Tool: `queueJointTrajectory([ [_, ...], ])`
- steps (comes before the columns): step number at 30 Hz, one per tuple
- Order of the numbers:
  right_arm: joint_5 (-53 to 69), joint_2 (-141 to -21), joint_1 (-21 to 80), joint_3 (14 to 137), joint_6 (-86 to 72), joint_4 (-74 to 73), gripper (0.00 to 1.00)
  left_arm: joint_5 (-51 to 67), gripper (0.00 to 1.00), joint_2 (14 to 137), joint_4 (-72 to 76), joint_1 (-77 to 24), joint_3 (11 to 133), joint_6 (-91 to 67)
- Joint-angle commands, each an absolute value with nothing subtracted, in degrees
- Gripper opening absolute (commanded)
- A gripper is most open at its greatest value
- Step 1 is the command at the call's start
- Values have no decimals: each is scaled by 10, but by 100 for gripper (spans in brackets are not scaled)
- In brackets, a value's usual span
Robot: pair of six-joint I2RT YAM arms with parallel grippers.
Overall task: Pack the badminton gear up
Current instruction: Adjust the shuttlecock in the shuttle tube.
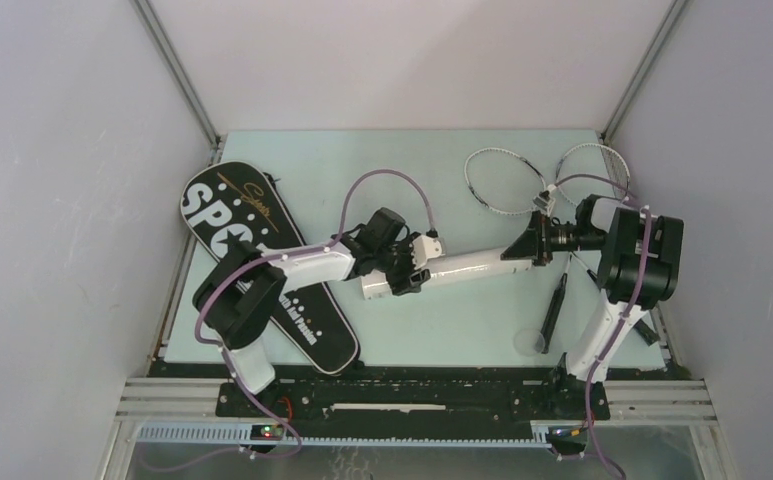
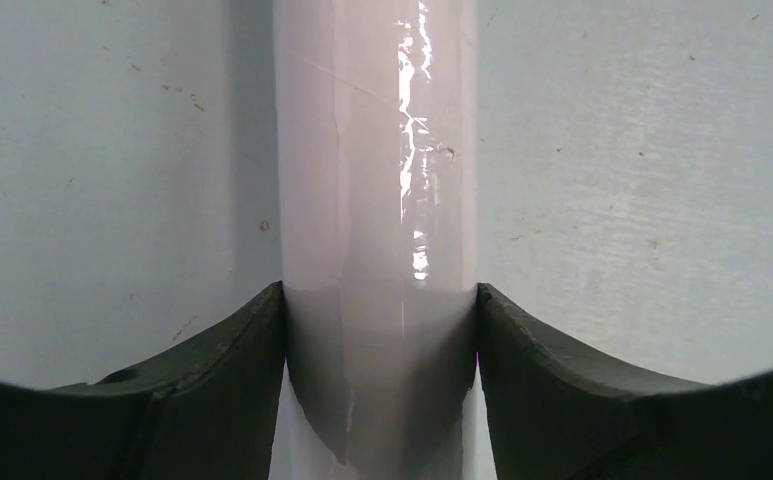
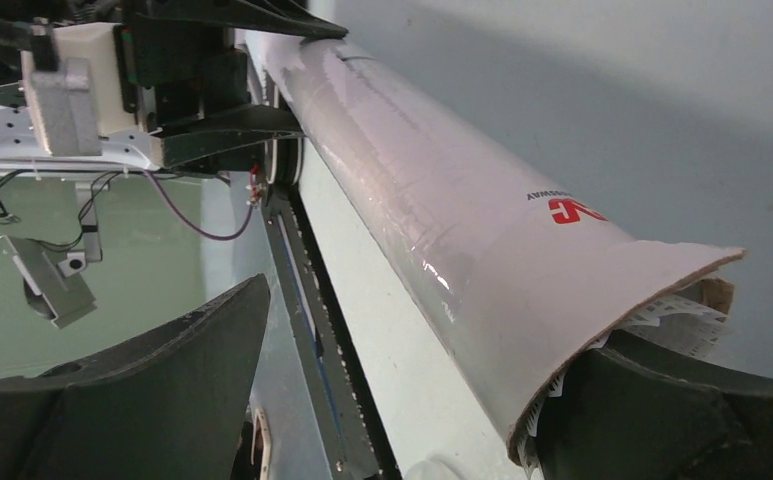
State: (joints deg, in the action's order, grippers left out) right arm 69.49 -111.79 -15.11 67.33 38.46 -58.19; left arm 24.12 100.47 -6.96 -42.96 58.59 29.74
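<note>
The long white tube (image 1: pixel 467 262) lies slanted across the middle of the table. My left gripper (image 1: pixel 404 272) is shut on it near its left end, and in the left wrist view both pads press the sides of the tube (image 2: pixel 377 180). My right gripper (image 1: pixel 534 240) is open at the tube's right mouth. One of its fingers (image 3: pixel 662 420) sits at the open rim of the tube (image 3: pixel 462 230), where white shuttlecock feathers (image 3: pixel 677 310) show; the other stands free. Two racquets (image 1: pixel 504 182) (image 1: pixel 592 165) lie at the back right. The black bag (image 1: pixel 252 250) lies at the left, under the left arm.
A black racquet handle (image 1: pixel 554 312) points toward the near edge beside the right arm's base. A small clear round lid (image 1: pixel 529 343) lies next to it. Walls close in the table on the left, right and back. A dark rail runs along the near edge.
</note>
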Motion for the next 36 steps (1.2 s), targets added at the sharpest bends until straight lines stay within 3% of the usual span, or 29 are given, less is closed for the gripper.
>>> queueJointTrajectory([
  [1, 749, -1134, -135, 711, 477, -684, 96, 291, 60, 956, 17, -419, 569, 268],
  [19, 649, -1012, -170, 688, 364, -608, 100, 360, 58, 898, 68, -377, 520, 268],
  [24, 683, -1054, -150, 690, 390, -624, 99, 377, 59, 912, 80, -376, 514, 260],
  [30, 774, -1090, -123, 748, 577, -812, 99, 421, 60, 895, 139, -376, 484, 233],
  [36, 775, -1048, -103, 747, 555, -803, 100, 444, 59, 881, 208, -373, 457, 200],
])
